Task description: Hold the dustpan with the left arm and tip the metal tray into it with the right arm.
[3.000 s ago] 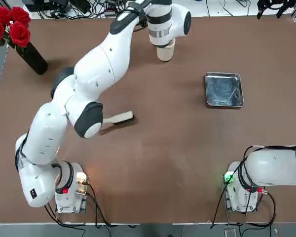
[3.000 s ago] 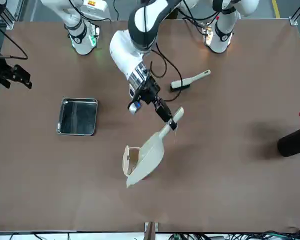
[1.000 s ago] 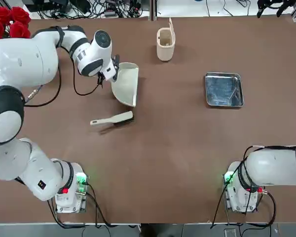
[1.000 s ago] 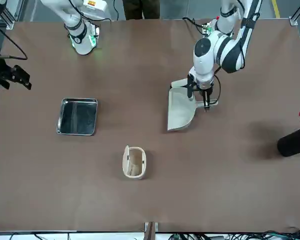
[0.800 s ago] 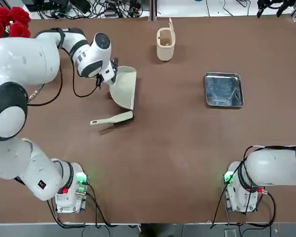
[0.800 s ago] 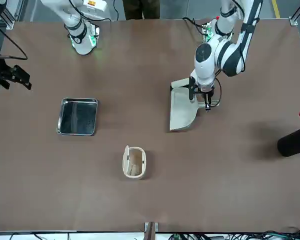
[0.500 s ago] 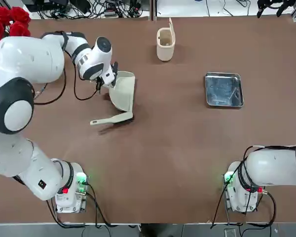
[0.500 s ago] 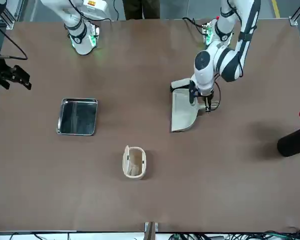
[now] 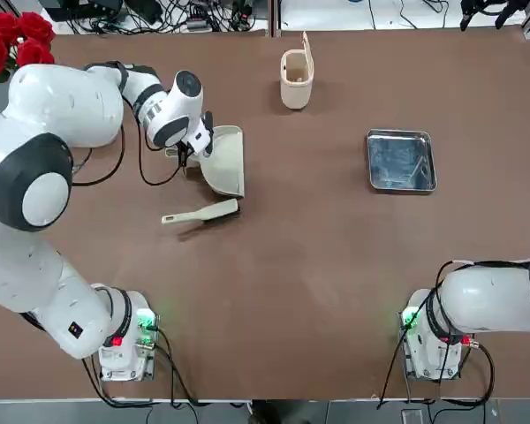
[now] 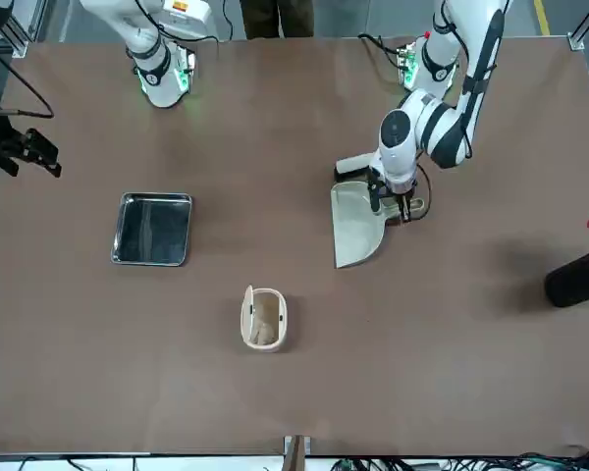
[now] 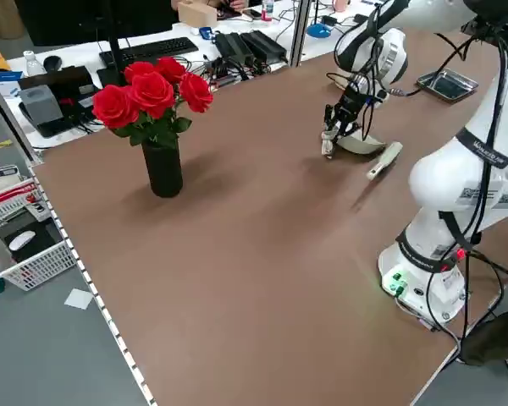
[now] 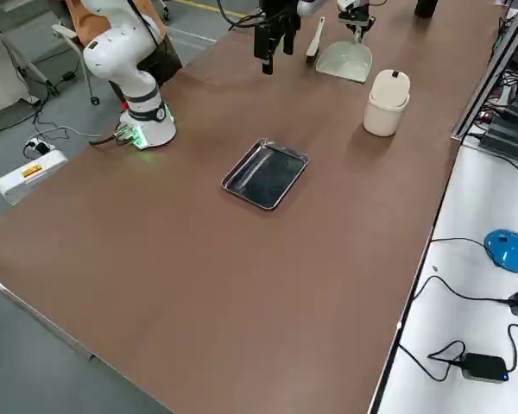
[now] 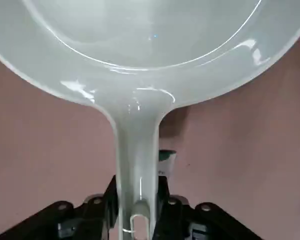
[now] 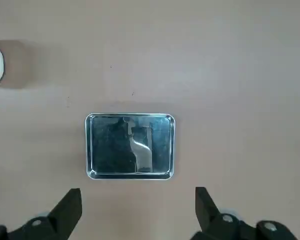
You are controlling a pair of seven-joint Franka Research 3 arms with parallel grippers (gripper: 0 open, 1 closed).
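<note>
While no brand, label or legible writing shows on any item, the overhead view lists: brown table; left gripper on the left half, clamped on the short handle of the cream dustpan, whose scoop rests on the table with its flat lip toward the tray; slim cream hand brush just beside that scoop; cream cup-shaped bin upright near the far edge; metal tray flat on the right half, well apart from the dustpan; red roses in a dark vase at the far left corner. Front view: dustpan low under the left gripper, tray across the table, bin nearer the camera, right gripper hanging at the picture's left edge. Left side view: roses in the foreground, dustpan and brush beyond. Right side view: tray central, bin behind it. Left wrist view: handle of the dustpan pinched between the dark fingers. Right wrist view: right gripper spread wide and holding nothing, directly above the tray.
</note>
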